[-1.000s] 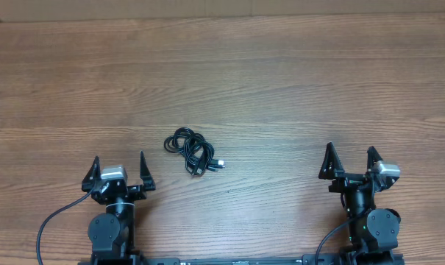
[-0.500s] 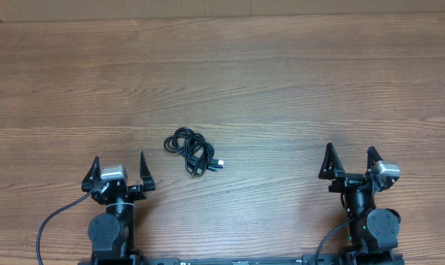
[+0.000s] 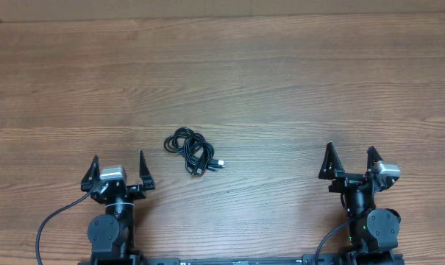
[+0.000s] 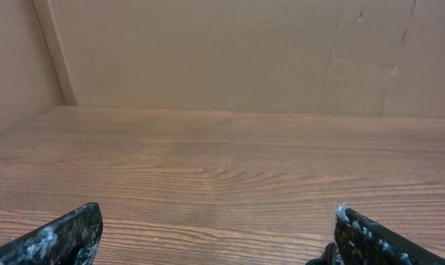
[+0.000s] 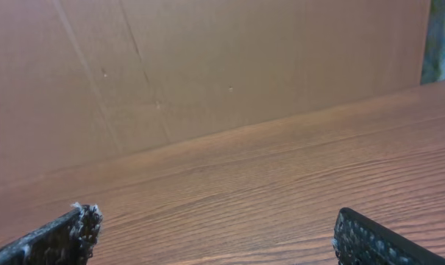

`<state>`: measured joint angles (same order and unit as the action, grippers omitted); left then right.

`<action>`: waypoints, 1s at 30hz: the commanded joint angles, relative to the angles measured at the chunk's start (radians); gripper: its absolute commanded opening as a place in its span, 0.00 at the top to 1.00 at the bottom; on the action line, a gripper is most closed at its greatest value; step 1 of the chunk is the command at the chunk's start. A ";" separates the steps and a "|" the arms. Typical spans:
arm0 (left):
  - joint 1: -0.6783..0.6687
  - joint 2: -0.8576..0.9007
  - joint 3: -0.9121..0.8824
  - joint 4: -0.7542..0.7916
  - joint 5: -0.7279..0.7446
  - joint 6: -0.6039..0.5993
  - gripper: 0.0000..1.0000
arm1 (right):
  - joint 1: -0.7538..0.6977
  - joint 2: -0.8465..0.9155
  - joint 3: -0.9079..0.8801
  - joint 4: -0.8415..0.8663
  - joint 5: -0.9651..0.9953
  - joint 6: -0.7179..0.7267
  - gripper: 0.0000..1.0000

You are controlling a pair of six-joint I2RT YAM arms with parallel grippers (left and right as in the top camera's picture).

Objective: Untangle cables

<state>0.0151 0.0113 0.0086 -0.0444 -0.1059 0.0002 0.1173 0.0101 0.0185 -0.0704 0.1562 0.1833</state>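
The cables (image 3: 193, 152) lie as one small black tangle on the wooden table (image 3: 281, 88), left of centre, with a silvery plug tip at the tangle's lower right. My left gripper (image 3: 118, 168) stands open near the front edge, below and to the left of the tangle, nothing between its fingers. A sliver of black cable (image 4: 326, 255) shows beside its right fingertip (image 4: 352, 227) in the left wrist view. My right gripper (image 3: 350, 158) is open at the front right, far from the tangle. Its fingertips (image 5: 81, 221) frame only bare wood.
A brown cardboard wall (image 4: 207, 51) rises along the far edge of the table, seen in both wrist views (image 5: 207, 66). Thick black wires (image 3: 53, 221) run from the arm bases at the front edge.
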 commanded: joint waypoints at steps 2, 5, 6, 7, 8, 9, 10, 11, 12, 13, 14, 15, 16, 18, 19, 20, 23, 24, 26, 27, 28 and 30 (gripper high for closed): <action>0.004 -0.007 -0.004 0.009 0.006 0.011 0.00 | -0.006 -0.007 -0.010 0.003 -0.003 -0.002 0.00; 0.004 -0.007 -0.004 0.009 0.006 -0.005 0.00 | -0.006 -0.007 -0.010 0.003 -0.003 -0.002 0.00; 0.004 -0.007 -0.004 0.009 0.006 -0.008 0.00 | -0.006 -0.007 -0.010 0.003 -0.003 -0.002 0.00; 0.004 -0.007 -0.004 0.011 0.006 -0.008 0.00 | -0.006 -0.007 -0.010 0.003 -0.003 -0.002 0.00; 0.004 -0.007 -0.004 0.019 0.006 -0.008 0.00 | -0.006 -0.007 -0.010 0.003 -0.003 -0.002 0.00; 0.004 -0.007 -0.004 0.024 0.006 -0.008 0.00 | -0.006 -0.007 -0.010 0.003 -0.003 -0.002 0.00; 0.004 -0.007 -0.004 0.031 0.006 -0.008 0.00 | -0.006 -0.007 -0.010 0.003 -0.003 -0.002 0.00; 0.004 -0.007 -0.004 0.037 0.006 -0.008 0.00 | -0.006 -0.007 -0.010 0.003 -0.003 -0.002 0.00; 0.004 -0.007 -0.004 0.042 0.006 -0.008 0.00 | -0.006 -0.007 -0.010 0.003 -0.003 -0.002 0.00; 0.004 -0.007 -0.004 0.045 0.006 -0.008 0.00 | -0.006 -0.007 -0.010 0.003 -0.003 -0.002 0.00; 0.004 -0.007 -0.003 0.046 0.005 -0.008 0.00 | -0.006 -0.007 -0.010 0.003 -0.003 -0.002 0.00; 0.004 -0.007 -0.003 0.045 0.006 -0.008 0.00 | -0.006 -0.007 -0.010 0.003 -0.003 -0.002 0.00; 0.004 -0.007 -0.003 0.045 0.006 -0.008 0.00 | -0.006 -0.007 -0.010 0.003 -0.003 -0.002 0.00; 0.004 -0.007 -0.003 0.046 0.006 -0.008 0.00 | -0.006 -0.007 -0.010 0.003 -0.003 -0.002 0.00; 0.004 -0.007 -0.003 0.046 0.006 -0.008 0.00 | -0.006 -0.007 -0.010 0.003 -0.003 -0.002 0.00; 0.004 -0.007 -0.002 0.046 0.006 -0.011 0.00 | -0.006 -0.007 -0.010 0.003 -0.003 -0.002 0.00; 0.004 -0.007 0.002 0.049 0.006 -0.036 0.00 | -0.006 -0.007 -0.010 0.003 -0.003 -0.002 0.00; 0.004 -0.007 0.002 0.048 0.006 -0.052 0.00 | -0.006 -0.007 -0.010 0.003 -0.003 -0.002 0.00; 0.004 -0.007 0.002 0.049 0.006 -0.060 0.00 | -0.006 -0.007 -0.010 0.003 -0.003 -0.002 0.00; 0.004 -0.007 0.007 0.048 0.006 -0.060 0.00 | -0.006 -0.007 -0.010 0.003 -0.003 -0.002 0.00; 0.004 -0.007 0.013 0.049 0.006 -0.060 0.00 | -0.006 -0.007 -0.010 0.003 -0.003 -0.002 0.00; 0.004 -0.007 0.034 0.045 0.005 -0.059 0.00 | -0.006 -0.007 -0.010 0.003 -0.003 -0.002 0.00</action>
<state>0.0151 0.0113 0.0090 -0.0032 -0.1055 -0.0345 0.1173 0.0101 0.0185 -0.0700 0.1566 0.1833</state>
